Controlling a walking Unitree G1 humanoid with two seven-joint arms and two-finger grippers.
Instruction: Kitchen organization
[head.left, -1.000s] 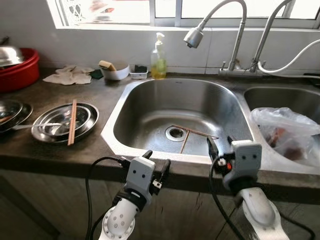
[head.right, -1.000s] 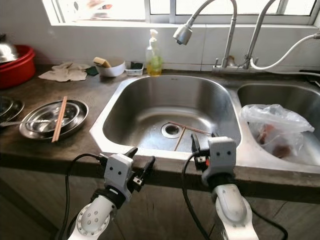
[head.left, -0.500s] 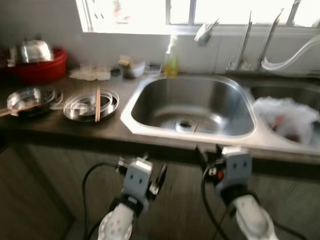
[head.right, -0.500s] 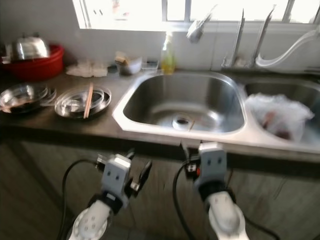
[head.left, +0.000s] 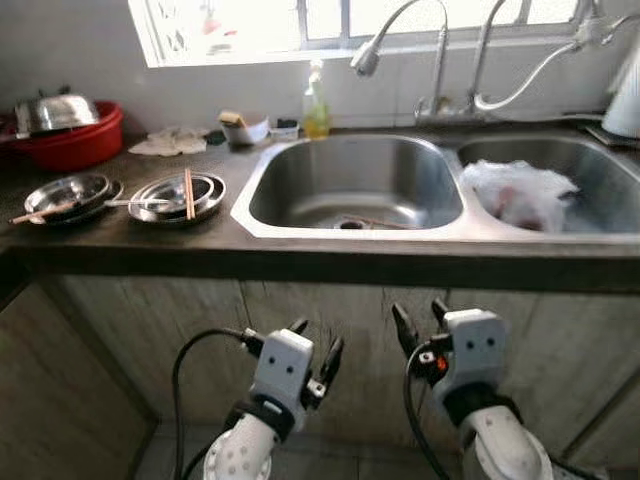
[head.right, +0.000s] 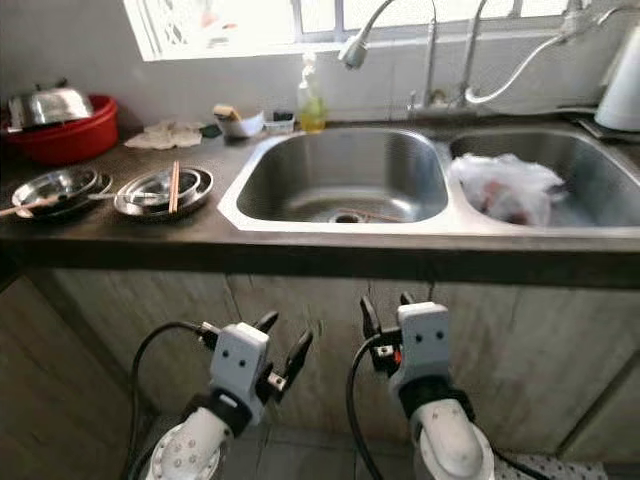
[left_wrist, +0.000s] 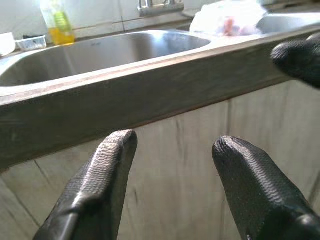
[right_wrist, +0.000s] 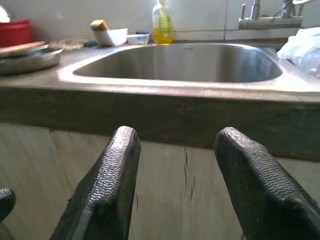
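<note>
Stainless double sink (head.left: 250, 205) across the middle of the frame, set in dark countertop (head.left: 120, 240). Thin brown chopsticks (head.left: 380, 222) lying flat on the bottom of the left basin beside the drain (head.left: 349, 225), long axis running left to right, slightly slanted. Second pair of chopsticks (head.left: 188, 192) at middle left, resting across stacked steel plates (head.left: 150, 200), long axis pointing away toward the window. Crumpled plastic bag (head.left: 520, 190) in the right basin. Soap bottle (head.left: 316, 105) upright behind the sink at upper centre. Red basin (head.left: 70, 145) at upper left. Left gripper (head.left: 314, 347) at lower centre, below counter edge, fingers spread, empty. Right gripper (head.left: 421, 318) beside it, also spread, empty.
</note>
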